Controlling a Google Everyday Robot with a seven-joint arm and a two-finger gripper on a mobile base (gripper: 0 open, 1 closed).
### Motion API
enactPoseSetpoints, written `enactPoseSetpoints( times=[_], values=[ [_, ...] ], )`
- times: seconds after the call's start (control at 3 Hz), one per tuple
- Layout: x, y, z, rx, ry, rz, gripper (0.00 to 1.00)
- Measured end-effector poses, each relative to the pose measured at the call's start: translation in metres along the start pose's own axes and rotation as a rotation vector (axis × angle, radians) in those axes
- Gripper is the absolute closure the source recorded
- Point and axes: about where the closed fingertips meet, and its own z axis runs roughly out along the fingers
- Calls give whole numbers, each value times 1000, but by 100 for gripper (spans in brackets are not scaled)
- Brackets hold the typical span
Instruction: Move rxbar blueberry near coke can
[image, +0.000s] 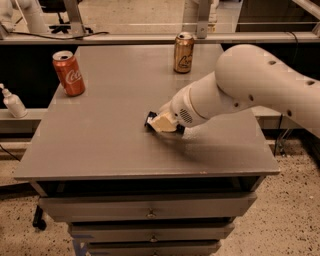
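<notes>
The end effector (162, 123) is sitting low at the middle of the table (100, 145), right over the rxbar blueberry (149, 119), whose dark corner is peeking out on one side. I cannot tell whether it is clamped on the bar. The coke can (69, 73) is standing well apart near the table's far corner, and a gold can (183, 52) is standing by the far edge.

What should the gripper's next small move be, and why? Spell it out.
Probably get a firm grasp on the rxbar blueberry before carrying it anywhere. The gripper sits low on the bar at mid-table, covering most of it. The coke can stands far off, near the back-left corner, so the bar has to travel left and back.
</notes>
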Motion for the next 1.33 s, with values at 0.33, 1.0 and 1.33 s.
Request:
enactPoseSetpoints(
  times=[0.33, 1.0, 1.33],
  values=[
    [0, 0, 0, -2, 2, 1, 87],
    [-3, 0, -3, -2, 2, 0, 100],
    [-21, -13, -9, 13, -11, -40, 100]
  ],
)
